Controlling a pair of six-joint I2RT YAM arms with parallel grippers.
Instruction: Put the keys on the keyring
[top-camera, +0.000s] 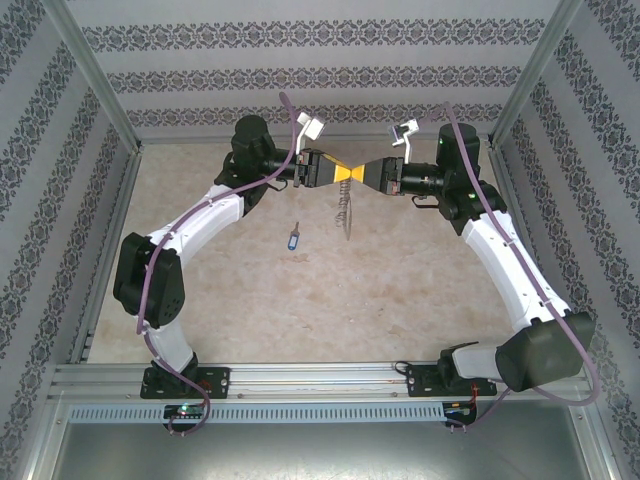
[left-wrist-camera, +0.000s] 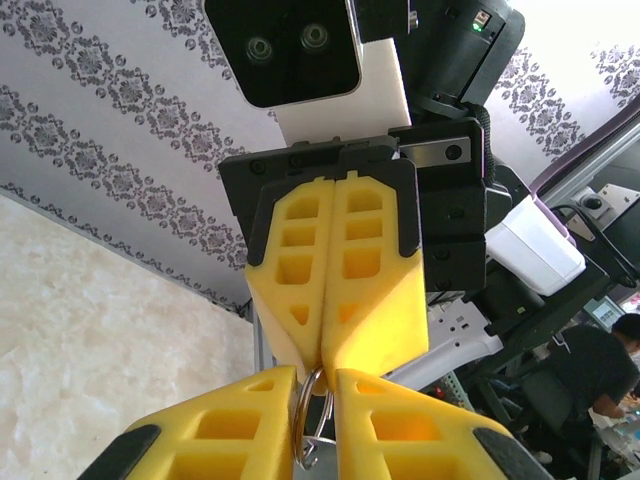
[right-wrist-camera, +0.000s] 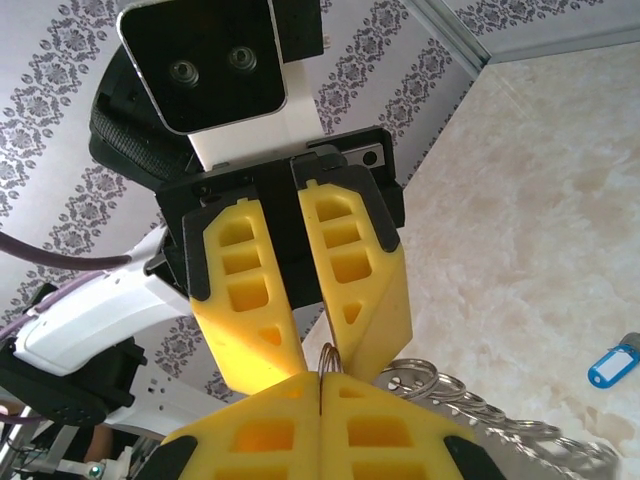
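Marbled tabletop (top-camera: 420, 290); keyring (top-camera: 343, 210) seemingly between left end effector (left-wrist-camera: 316, 405) and right end effector (right-wrist-camera: 320, 410)

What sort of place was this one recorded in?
Likely a robot lab test cell, not a home: an aluminium-frame enclosure with wallpaper-patterned panels around a marble-look tabletop, and beyond it a person seated at a workstation.

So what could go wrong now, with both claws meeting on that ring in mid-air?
The right gripper pinches only a thin edge of the keyring, and the left gripper looks slightly open, so it could slip and fall to the table. The blue key tag lies apart on the table; being tiny, it may be hard to pick up.
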